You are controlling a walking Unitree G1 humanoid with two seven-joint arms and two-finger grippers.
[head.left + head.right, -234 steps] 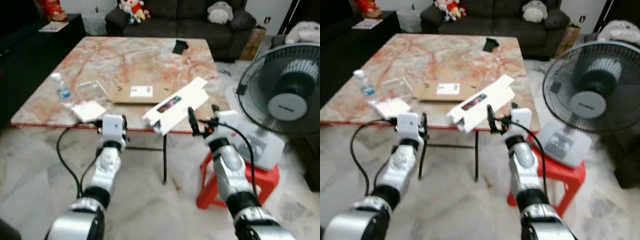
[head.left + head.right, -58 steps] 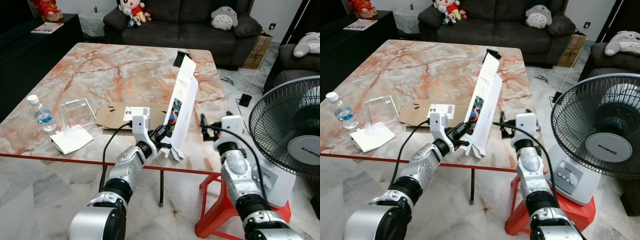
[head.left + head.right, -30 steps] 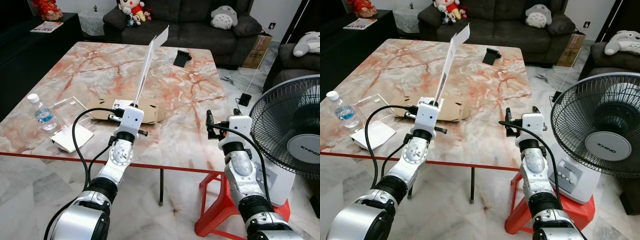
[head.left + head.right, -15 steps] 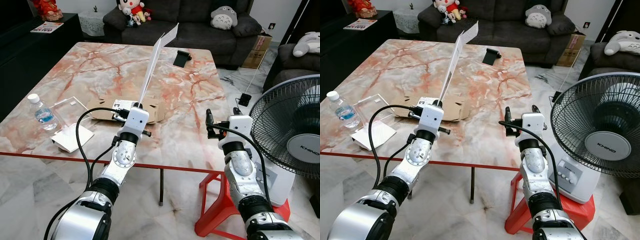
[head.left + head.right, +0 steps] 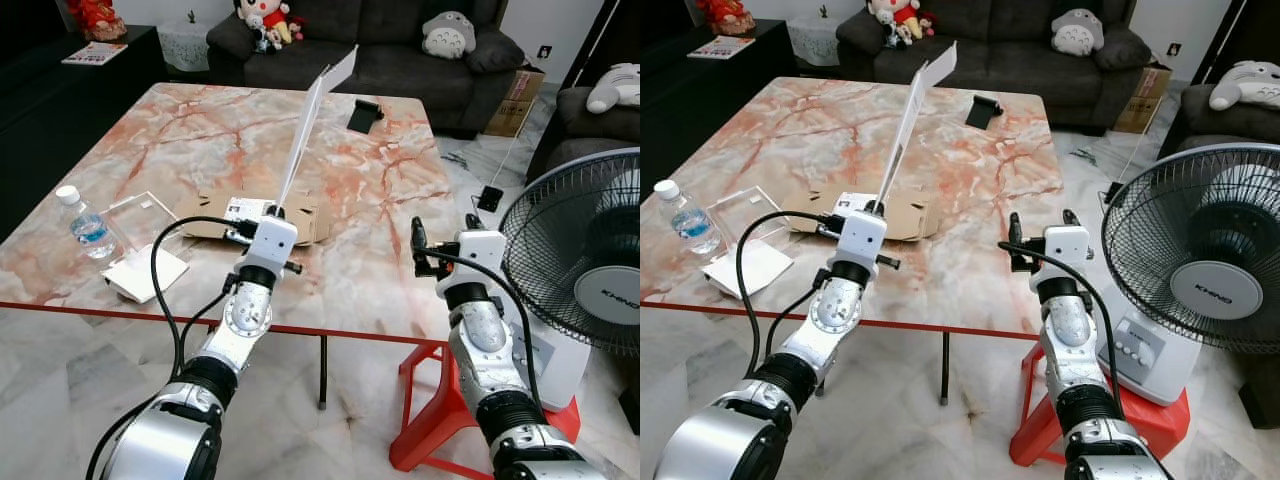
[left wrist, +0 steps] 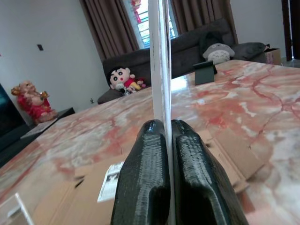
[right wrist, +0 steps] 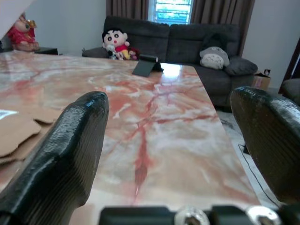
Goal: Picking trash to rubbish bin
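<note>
Left hand (image 6: pixel 166 154) is clamped on the bottom edge of a long white carton (image 5: pixel 305 125), which stands nearly upright from the fingers toward 1 o'clock over the marble tabletop (image 5: pixel 200 130). Right hand (image 5: pixel 1038 222) hangs at the tabletop's near right edge w/ fingers apart, holding nothing. Flat cardboard (image 5: pixel 305 215) lies just behind the left hand; water bottle (image 5: pixel 84 222) at its 9 o'clock. Sofa (image 5: pixel 400 40) at 12, fan (image 5: pixel 590 270) at 3.

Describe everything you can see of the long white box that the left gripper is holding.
The long white box looks like thin flattened cardboard, seen nearly edge-on. It stands almost upright, leaning slightly right, with an open flap at the top. The left gripper pinches its lower end, holding it above the marble table, in front of the flattened brown carton.
</note>
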